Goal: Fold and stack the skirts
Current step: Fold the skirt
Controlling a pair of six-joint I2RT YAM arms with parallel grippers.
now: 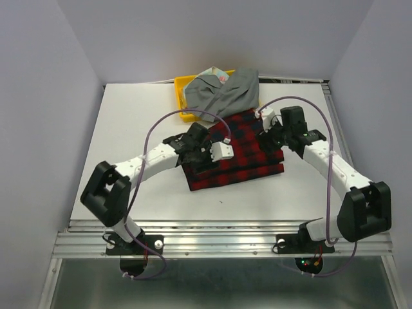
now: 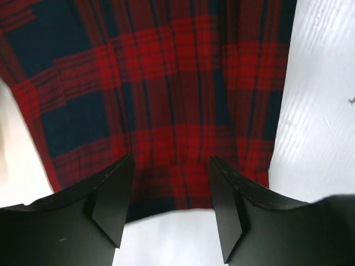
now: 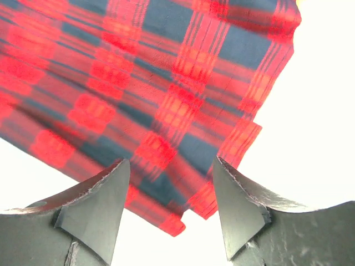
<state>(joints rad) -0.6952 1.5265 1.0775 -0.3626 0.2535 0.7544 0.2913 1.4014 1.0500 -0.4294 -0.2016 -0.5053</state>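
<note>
Two skirts, grey (image 1: 232, 93) and floral (image 1: 214, 72), drape the tray (image 1: 180, 96) at the far edge; the plaid (image 1: 248, 164) lies folded mid-bench. Left wrist: my left gripper (image 2: 172, 194) gapes wide over plaid, empty. Right wrist: my right gripper (image 3: 172, 191) likewise wide, empty, above its corner.

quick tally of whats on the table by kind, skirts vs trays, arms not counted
skirts: 3 (plaid skirt, grey skirt, floral skirt, which is mostly hidden under the grey one)
trays: 1 (yellow tray)
total: 4
</note>
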